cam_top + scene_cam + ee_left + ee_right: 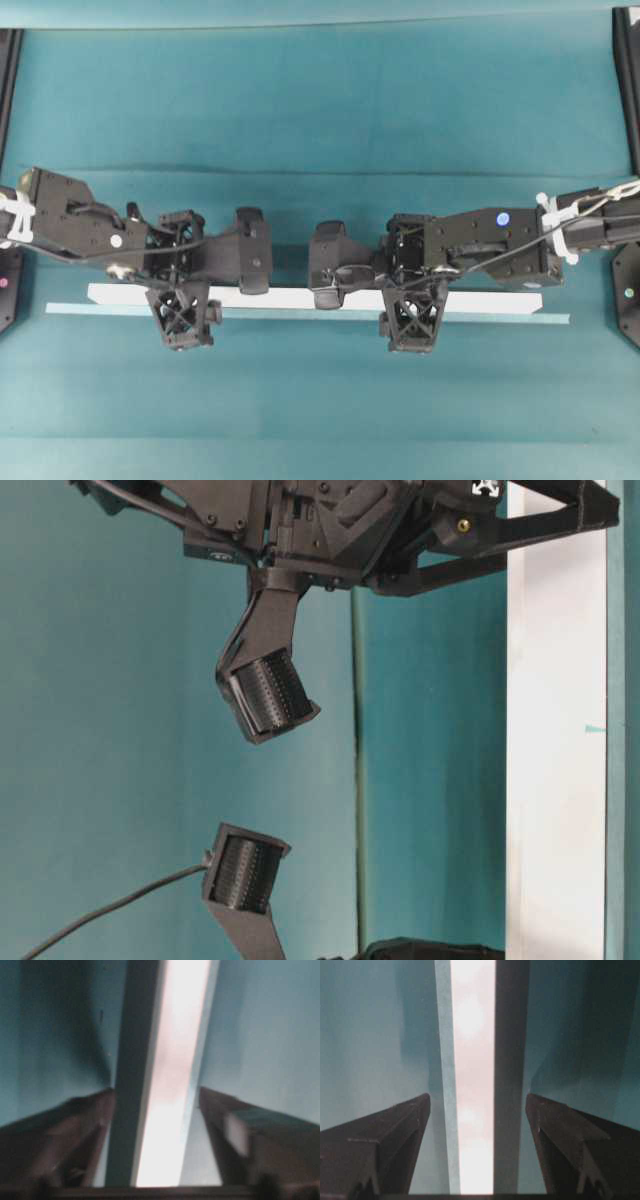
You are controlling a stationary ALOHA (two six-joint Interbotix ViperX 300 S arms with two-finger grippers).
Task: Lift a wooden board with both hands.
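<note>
White wooden board [300, 297], pale teal tape strip [500, 318], teal table [320, 100]

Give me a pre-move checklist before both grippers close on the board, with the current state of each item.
1. Left gripper jaws apart, straddling the wooden board: ok.
2. Right gripper jaws apart, board between them: ok.
3. Board flat on the teal cloth: ok.
4. Board held by either gripper: not ok, no finger touches it.
5. Grippers low enough to pinch the board edges: cannot tell.
6. Tape strip clear of the fingers: ok.

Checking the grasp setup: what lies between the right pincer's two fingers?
The white board and a pale tape strip beside it, seen in the right wrist view.
</note>
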